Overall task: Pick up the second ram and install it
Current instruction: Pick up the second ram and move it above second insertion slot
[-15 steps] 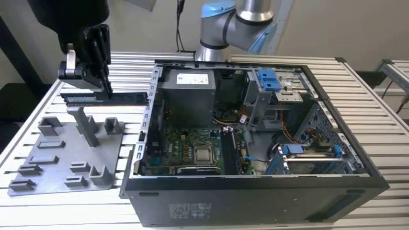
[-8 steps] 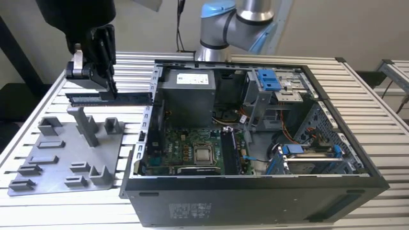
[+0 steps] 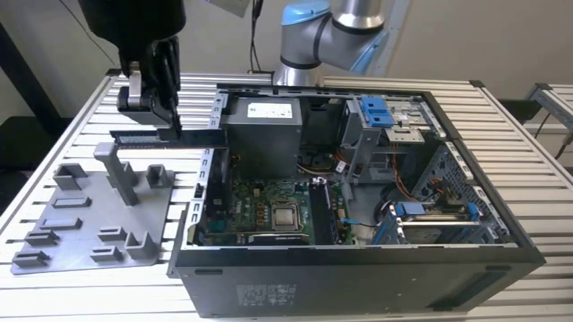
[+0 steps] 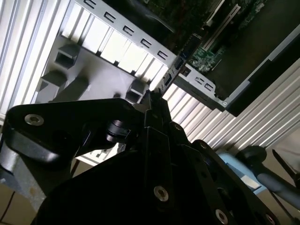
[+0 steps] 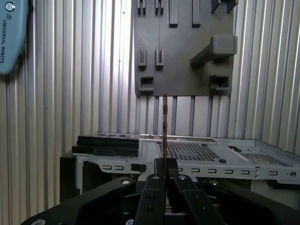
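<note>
In the exterior view my black gripper [image 3: 168,124] hangs at the upper left, shut on the second ram [image 3: 195,138], a long dark stick held level and on edge. The stick sits above the far end of the grey tray [image 3: 90,221], and its end toward the exterior view's right reaches the left wall of the open computer case [image 3: 358,282]. In the first wrist view the ram [image 5: 165,122] is a thin edge-on line rising from between the fingers [image 5: 154,180]. The motherboard [image 3: 268,201] lies inside the case, below and to the right of the stick.
The grey tray has upright posts, the tallest [image 3: 121,171] just below the ram. The case holds a power supply [image 3: 264,131], blue drive brackets [image 3: 376,111] and cables. The arm's base [image 3: 323,40] stands behind the case. A slatted table [image 3: 528,161] lies under everything.
</note>
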`<state>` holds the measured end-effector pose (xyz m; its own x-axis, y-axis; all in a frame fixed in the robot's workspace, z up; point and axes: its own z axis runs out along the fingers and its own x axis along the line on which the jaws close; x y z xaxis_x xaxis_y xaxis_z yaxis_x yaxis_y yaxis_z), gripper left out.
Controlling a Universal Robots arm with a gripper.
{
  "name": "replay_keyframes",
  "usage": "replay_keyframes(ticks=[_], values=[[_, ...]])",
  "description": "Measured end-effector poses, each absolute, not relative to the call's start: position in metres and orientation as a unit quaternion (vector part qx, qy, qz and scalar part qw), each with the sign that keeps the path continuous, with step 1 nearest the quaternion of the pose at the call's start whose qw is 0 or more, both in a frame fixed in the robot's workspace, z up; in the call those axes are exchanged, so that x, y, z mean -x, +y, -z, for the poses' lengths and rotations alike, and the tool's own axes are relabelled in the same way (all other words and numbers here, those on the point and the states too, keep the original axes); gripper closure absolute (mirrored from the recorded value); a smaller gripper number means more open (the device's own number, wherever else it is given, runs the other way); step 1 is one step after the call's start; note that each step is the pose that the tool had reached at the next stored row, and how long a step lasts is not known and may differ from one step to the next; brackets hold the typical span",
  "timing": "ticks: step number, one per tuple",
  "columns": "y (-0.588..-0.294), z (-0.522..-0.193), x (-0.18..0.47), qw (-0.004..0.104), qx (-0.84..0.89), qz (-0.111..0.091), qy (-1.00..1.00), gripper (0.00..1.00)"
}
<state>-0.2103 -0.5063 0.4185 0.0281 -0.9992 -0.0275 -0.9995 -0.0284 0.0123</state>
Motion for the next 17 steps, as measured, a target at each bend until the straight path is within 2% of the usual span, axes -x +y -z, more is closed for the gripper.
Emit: replay_keyframes(ticks=[17], values=[[-0.506,-0.419,0.157,0.005,0.716,-0.014,0.698,0.86]])
